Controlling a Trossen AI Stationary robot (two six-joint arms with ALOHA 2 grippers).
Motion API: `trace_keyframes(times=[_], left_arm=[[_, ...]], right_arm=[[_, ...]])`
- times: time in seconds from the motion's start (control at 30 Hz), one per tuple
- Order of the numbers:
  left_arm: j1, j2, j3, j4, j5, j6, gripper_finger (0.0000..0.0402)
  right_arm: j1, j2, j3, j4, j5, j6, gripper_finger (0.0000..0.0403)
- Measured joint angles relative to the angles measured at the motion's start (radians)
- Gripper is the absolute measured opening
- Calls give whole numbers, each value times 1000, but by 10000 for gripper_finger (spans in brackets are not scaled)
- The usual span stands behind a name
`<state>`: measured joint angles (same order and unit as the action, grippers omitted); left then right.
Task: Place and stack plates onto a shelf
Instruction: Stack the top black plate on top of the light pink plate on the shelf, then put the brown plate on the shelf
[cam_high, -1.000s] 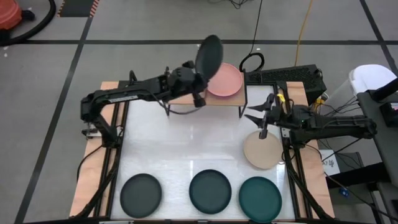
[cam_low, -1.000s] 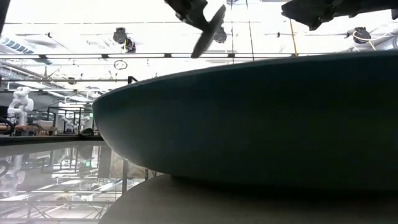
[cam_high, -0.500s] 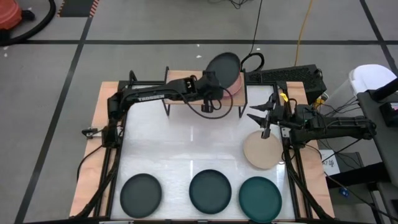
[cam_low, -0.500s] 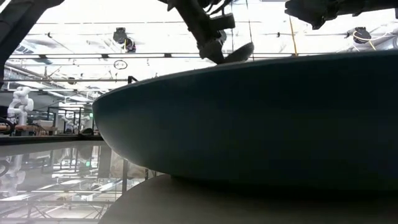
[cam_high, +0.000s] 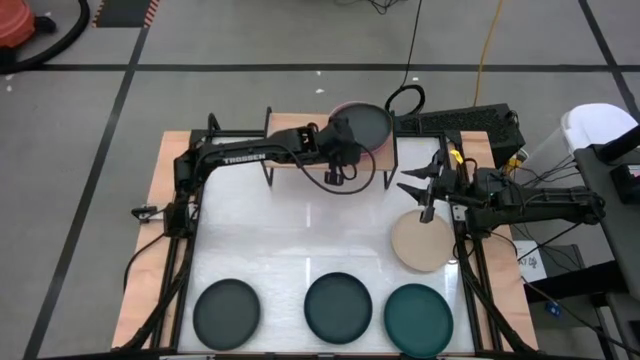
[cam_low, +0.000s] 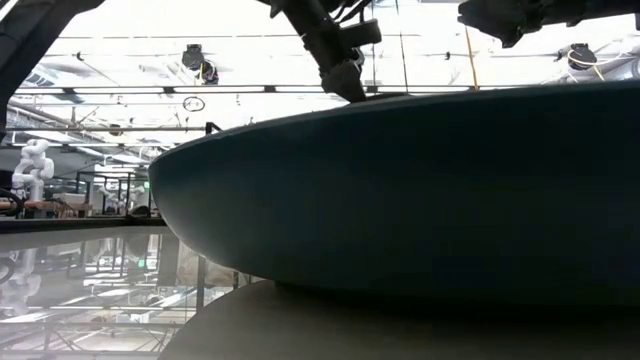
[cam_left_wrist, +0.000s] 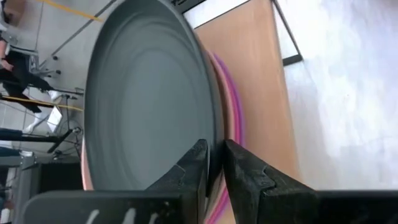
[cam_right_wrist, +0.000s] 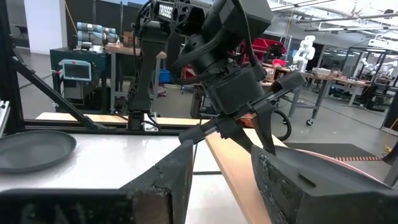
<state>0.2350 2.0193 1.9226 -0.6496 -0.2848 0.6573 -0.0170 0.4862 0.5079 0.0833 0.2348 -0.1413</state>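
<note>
A dark grey plate (cam_high: 366, 124) is in my left gripper (cam_high: 345, 140), level over the pink plates (cam_high: 340, 106) on the light-wood shelf (cam_high: 295, 135). In the left wrist view the grey plate (cam_left_wrist: 143, 93) covers the pink and magenta plates (cam_left_wrist: 231, 112). My right gripper (cam_high: 412, 186) hovers open above the far edge of a beige plate (cam_high: 421, 243) that lies flat on the table. Three more dark plates, two dark grey (cam_high: 227, 308) (cam_high: 338, 306) and one teal (cam_high: 418, 318), lie flat along the near edge. My left gripper pinches the dark grey plate's rim (cam_left_wrist: 214, 134) between its two fingers (cam_left_wrist: 198, 163), one on the plate's upper face and one under the rim. It comes from the table's left, slanting down. The plate lies flat over the pink stack; whether it rests on it I cannot tell.
The shelf's thin black legs (cam_high: 268, 172) stand on the white tabletop (cam_high: 300, 240). A coiled black cable (cam_high: 405, 100) and a dark box (cam_high: 460, 122) sit behind the shelf. The low view is filled by the teal plate (cam_low: 400, 190).
My left gripper has moved right and a little toward the near side over the shelf and gone down. The dark grey plate, held up on edge a second ago, has tipped flat and come down over the pink plates. My right arm has kept still.
</note>
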Motion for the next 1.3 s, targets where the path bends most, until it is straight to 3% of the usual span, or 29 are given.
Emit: trace_keyframes(times=[0.13,0.27,0.5,0.9,1.1,1.3], left_arm=[[-1,0,0,-14,-2,-26,64],[-2,0,0,-13,-15,-38,106],[-29,-27,0,-9,-141,-51,175],[-99,-255,-32,8,-65,-301,184],[-109,-420,-298,166,-64,-416,184],[-188,-594,-712,555,-64,-539,184]], right_arm=[[0,0,0,-6,0,0,144],[0,0,0,-6,0,5,144],[0,0,0,-15,0,6,144],[0,0,0,-39,0,7,144],[0,2,0,-58,0,8,144],[-1,4,0,-60,1,25,144]])
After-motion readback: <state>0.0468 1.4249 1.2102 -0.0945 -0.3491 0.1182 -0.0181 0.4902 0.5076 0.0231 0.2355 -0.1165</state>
